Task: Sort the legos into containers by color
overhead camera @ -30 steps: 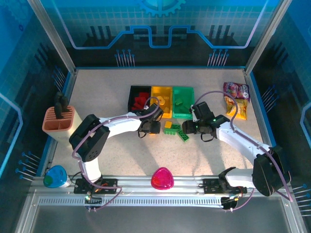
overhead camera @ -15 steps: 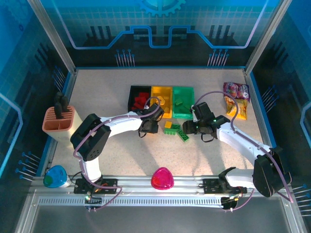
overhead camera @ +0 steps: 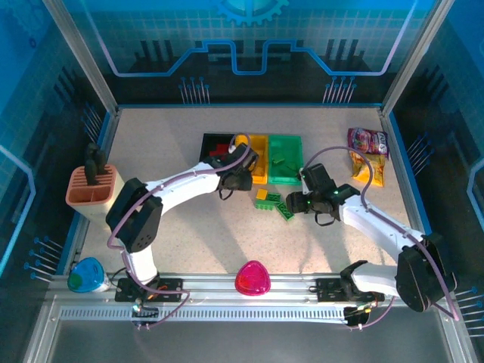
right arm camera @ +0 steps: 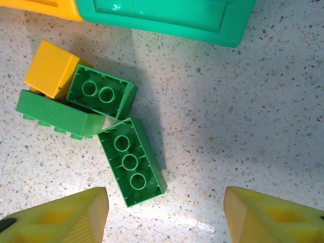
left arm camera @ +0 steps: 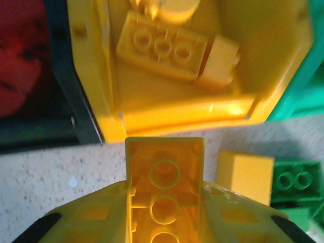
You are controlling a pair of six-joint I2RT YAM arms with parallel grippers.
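- Three bins stand in a touching row on the table (overhead camera: 174, 227): the black bin (overhead camera: 206, 151) is left of the yellow bin (overhead camera: 261, 139), and the green bin (overhead camera: 286, 137) is right of it.
- The left gripper (left arm camera: 165, 190) is clamped on a yellow brick (left arm camera: 164, 152). The brick's hollow side faces the wrist camera, and its end is just short of the yellow bin's near wall.
- Seen from above, that gripper sits at the yellow bin's near-left corner.
- Inside the yellow bin lie a three-hole brick (left arm camera: 162, 48) and a small block (left arm camera: 218, 63) beside it.
- Red bricks (overhead camera: 219, 157) lie in the black bin.
- The right gripper (right arm camera: 164, 205) has its jaws well apart and grips nothing. It hangs over the table, near and to the right of the yellow bin.
- Four loose bricks cluster just in front of the yellow bin's right corner: a yellow cube (right arm camera: 50, 68) and three green bricks (right arm camera: 131, 162).
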